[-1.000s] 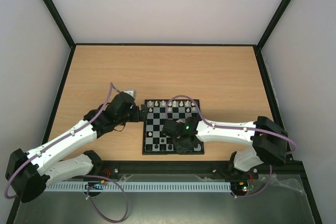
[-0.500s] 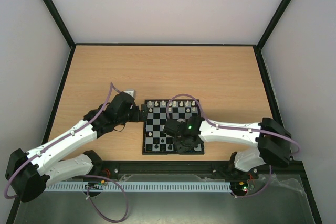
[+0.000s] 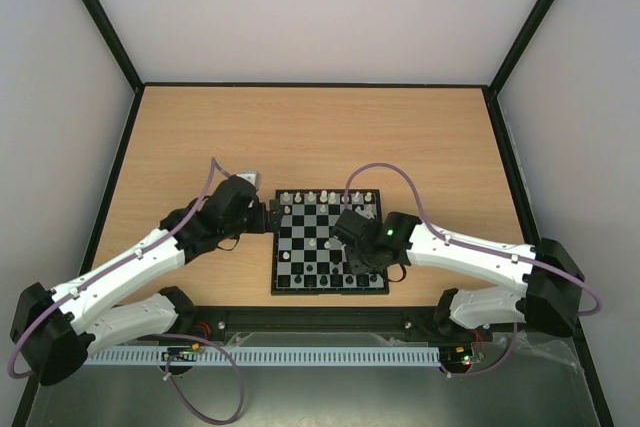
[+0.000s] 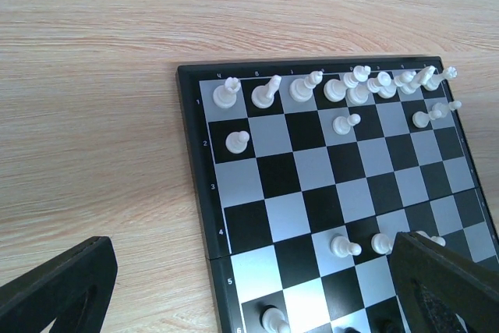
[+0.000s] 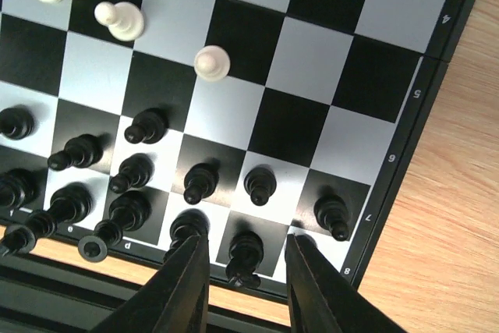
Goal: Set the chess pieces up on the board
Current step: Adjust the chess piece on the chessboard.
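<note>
While both arms hang over the board (image 3: 274, 269), neither clamps anything.

Entry, left gripper (image 4: 249, 243): jaws spread as wide as they go, nothing between them. It sits low at the board's left edge, partly over the wooden table (image 4: 93, 76). Well ahead of its fingertips, the cream-white pieces (image 4: 269, 91) line the far row, crowding toward its right side. Four more whites stand one row nearer. A few sit close to its right finger (image 4: 437, 286), and one stands between the two fingers near the bottom of the wrist view.

Entry, right gripper (image 5: 248, 238): jaws parted narrowly, wider than one piece, closed on nothing. A single black piece (image 5: 244, 255) stands on the board's edge row directly between the fingers, apparently clear of both. The other black pieces (image 5: 199, 182) fill the two rows just ahead and off to its left. Three white pawns (image 5: 210, 62) stand farther ahead, also to the left. The board's numbered border (image 5: 427, 87) runs along its right.
</note>
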`<state>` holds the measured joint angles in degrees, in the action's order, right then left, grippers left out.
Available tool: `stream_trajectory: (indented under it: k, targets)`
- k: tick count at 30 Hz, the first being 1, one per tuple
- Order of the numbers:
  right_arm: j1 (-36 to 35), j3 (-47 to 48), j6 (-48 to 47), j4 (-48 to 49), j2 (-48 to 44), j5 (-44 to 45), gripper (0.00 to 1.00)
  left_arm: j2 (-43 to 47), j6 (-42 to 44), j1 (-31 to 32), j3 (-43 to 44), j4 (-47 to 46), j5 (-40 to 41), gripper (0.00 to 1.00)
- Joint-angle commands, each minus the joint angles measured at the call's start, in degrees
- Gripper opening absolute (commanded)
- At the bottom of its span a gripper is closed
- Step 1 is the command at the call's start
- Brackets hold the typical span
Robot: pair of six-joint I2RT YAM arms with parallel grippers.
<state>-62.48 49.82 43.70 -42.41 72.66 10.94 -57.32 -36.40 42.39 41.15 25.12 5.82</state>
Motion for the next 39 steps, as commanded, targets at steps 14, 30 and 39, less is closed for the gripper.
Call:
stream_trajectory:
  k: [14, 30, 39]
  targets:
    - [-1.19, -4.58, 1.04, -0.80, -0.69, -6.20, 0.23, 0.15, 1.07, 0.32, -0.79, -1.48, -0.89, 0.99]
    - [-3.46, -4.43, 1.19, -0.36, 3.53, -4.85, 0.21, 0.44, 0.97, 0.32, -1.28, -1.42, -0.83, 0.99]
    - [-3.44, -4.69, 1.30, -0.05, 5.04, -3.93, 0.15, 0.76, 1.08, 0.32, -1.27, -1.05, -0.73, 0.99]
